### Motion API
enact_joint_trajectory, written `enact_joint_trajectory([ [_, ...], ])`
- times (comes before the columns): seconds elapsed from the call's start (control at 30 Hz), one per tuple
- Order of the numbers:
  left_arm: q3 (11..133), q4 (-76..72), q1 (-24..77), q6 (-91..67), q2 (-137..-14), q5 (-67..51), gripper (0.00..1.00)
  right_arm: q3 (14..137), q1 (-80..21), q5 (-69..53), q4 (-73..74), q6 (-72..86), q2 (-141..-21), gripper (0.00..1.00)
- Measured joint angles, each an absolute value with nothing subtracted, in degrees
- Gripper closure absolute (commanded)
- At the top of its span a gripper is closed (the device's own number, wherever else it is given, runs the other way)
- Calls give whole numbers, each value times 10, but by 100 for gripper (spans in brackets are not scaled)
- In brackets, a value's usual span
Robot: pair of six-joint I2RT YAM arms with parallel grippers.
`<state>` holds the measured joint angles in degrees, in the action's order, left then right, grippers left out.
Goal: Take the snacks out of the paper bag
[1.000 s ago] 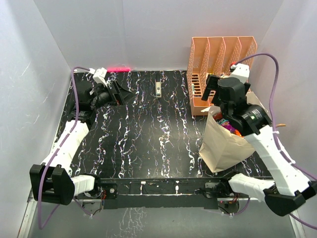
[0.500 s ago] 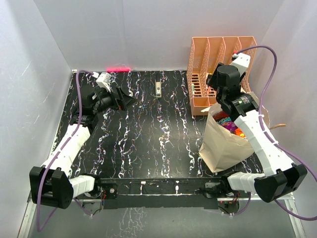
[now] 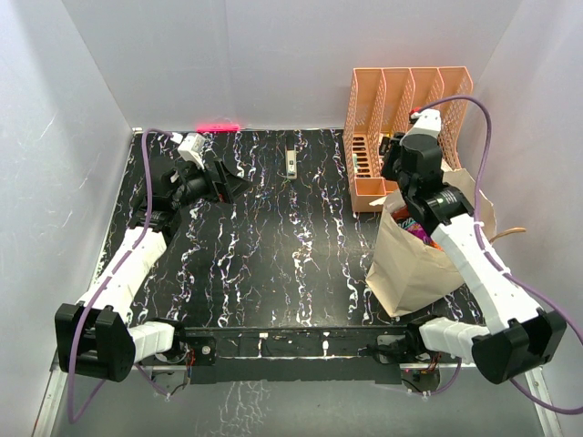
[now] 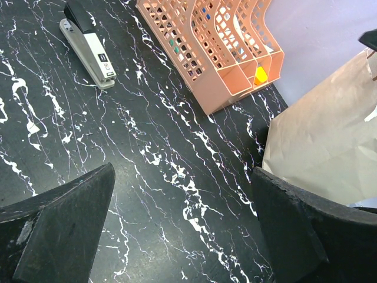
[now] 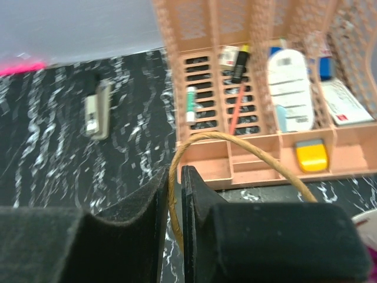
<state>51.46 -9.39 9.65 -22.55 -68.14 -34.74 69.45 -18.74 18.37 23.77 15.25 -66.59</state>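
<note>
Large tan kraft paper bag (image 3: pixel 414 269) upright at the right of the black, white-veined table (image 3: pixel 291 246), just beside the peach mesh file organiser (image 3: pixel 401 100). Purple and orange foil snack packets (image 3: pixel 419 232) inside, showing at its open mouth. Right gripper (image 5: pixel 175 177) pinched shut on the bag's thin brown cord handle (image 5: pixel 235 141). Left gripper (image 4: pixel 182 174) spread wide above the tabletop at far left, holding nothing, a grey-and-black stapler (image 4: pixel 88 44) ahead of it.
</note>
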Motion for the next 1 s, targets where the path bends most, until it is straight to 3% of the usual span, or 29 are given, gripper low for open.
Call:
enact_joint_trajectory([
  [0.2, 515, -94, 96, -226, -682, -347, 2, 685, -186, 39, 252, 115, -602, 92],
  [0.77, 515, -99, 96, -234, -695, -348, 2, 682, -199, -369, 310, 128, -594, 91],
  [0.83, 515, -99, 97, -234, -695, -348, 2, 677, -217, -396, 309, 136, -594, 87],
  [1.0, 514, -98, 96, -234, -697, -347, 2, 675, -257, -424, 304, 157, -596, 64],
])
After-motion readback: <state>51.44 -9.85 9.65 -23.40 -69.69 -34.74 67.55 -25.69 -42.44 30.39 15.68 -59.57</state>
